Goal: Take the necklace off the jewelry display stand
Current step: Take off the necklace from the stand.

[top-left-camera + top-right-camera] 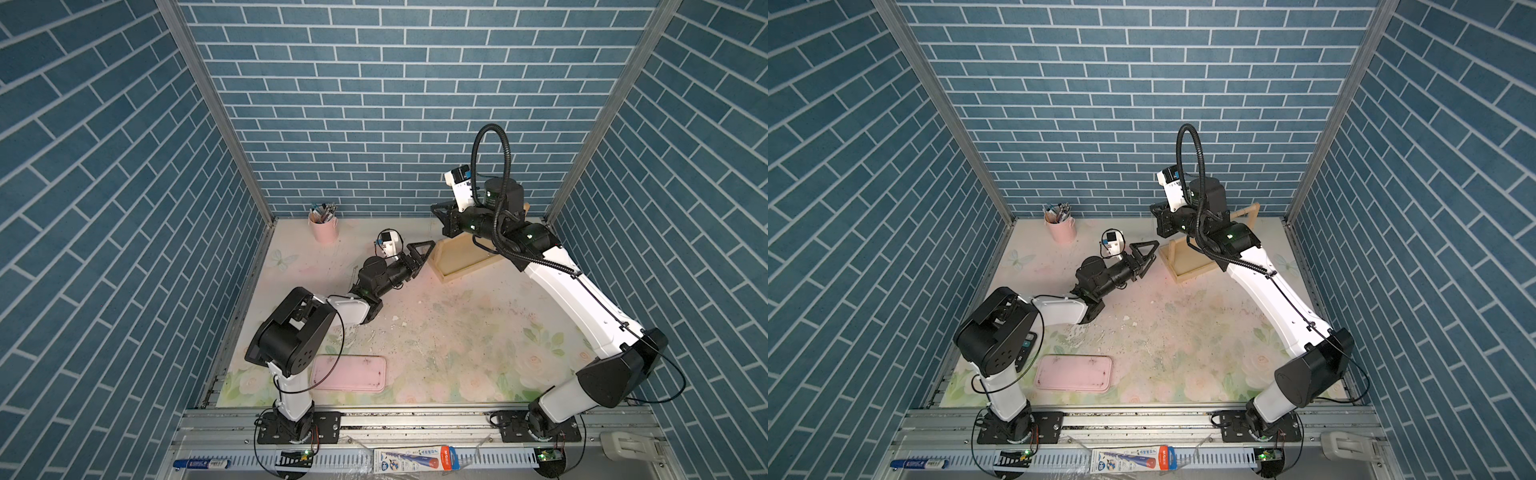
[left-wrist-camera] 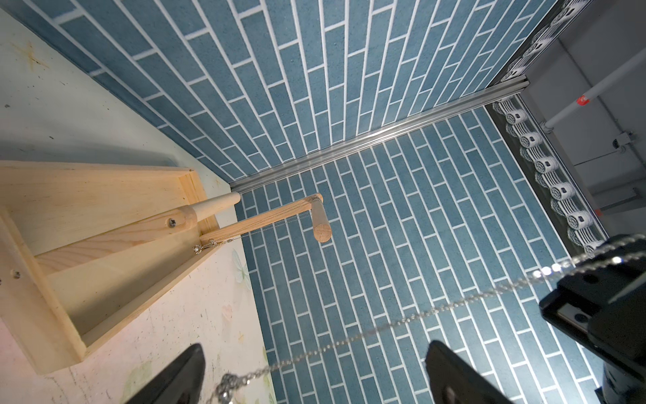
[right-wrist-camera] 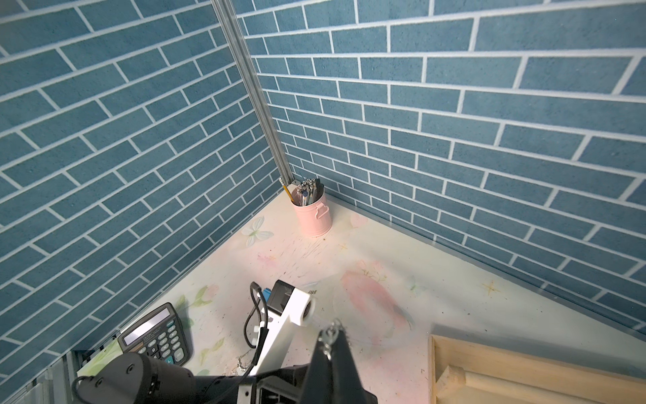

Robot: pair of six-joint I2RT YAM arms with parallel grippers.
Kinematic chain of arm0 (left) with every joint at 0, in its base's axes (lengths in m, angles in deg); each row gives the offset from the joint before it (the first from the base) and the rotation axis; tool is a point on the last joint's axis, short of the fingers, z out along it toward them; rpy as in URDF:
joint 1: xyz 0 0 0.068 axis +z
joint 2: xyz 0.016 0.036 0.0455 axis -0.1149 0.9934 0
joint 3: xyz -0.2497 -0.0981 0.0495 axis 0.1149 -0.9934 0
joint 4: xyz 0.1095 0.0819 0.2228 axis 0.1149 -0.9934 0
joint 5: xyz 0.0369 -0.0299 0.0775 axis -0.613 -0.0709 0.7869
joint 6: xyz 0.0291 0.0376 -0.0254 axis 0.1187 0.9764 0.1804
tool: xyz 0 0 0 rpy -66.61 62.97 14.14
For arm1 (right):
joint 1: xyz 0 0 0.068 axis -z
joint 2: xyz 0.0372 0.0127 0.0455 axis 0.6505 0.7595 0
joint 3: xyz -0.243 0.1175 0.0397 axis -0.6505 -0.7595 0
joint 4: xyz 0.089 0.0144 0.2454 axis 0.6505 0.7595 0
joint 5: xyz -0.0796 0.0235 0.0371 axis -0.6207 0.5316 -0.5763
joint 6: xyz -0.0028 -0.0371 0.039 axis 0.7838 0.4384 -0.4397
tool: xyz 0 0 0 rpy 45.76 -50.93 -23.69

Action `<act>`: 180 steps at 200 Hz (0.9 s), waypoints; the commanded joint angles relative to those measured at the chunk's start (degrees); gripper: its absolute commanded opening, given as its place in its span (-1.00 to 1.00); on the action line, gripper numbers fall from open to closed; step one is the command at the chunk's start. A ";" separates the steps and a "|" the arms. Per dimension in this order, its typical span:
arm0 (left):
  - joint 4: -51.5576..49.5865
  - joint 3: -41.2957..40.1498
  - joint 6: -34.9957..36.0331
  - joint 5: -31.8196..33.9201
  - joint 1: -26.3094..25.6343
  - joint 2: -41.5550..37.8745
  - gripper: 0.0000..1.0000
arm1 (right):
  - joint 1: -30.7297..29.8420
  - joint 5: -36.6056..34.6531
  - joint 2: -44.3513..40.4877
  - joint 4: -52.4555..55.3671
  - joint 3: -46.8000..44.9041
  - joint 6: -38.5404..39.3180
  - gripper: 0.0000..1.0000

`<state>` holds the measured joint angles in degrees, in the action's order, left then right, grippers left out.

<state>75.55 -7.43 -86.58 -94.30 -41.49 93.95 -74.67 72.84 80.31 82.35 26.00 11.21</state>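
Observation:
The pale wooden jewelry display stand (image 1: 459,259) (image 1: 1187,262) stands at the back right of the table, its top largely behind my right arm. In the left wrist view the stand's post and top bar (image 2: 316,218) show, with a thin strand and small pendant (image 2: 198,249) hanging along the post. My right gripper (image 1: 434,208) (image 3: 331,334) is shut on the necklace (image 2: 402,320) at its clasp, above the stand's left end. The beaded chain stretches from it down between the fingers (image 2: 190,367) of my open left gripper (image 1: 428,253) (image 2: 314,348), without touching them.
A pink cup of pencils (image 1: 323,228) (image 3: 313,215) stands at the back left corner. A flat pink tray (image 1: 348,374) lies near the front by my left arm's base, and a calculator (image 3: 155,337) sits by the left wall. Blue brick walls close in three sides.

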 commanded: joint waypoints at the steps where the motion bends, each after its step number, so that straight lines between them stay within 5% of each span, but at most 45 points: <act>1: 1.31 -0.75 0.73 -0.90 -0.26 -0.16 0.99 | -0.29 -0.72 -1.85 -0.68 -0.59 0.87 -1.00; 180: 2.05 0.07 0.76 -1.24 -0.36 0.28 0.99 | -0.28 -0.76 -1.72 -1.46 -2.00 0.60 -1.00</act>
<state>75.64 -7.48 -86.58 -95.09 -41.51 93.95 -74.67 72.65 79.98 81.98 24.63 11.21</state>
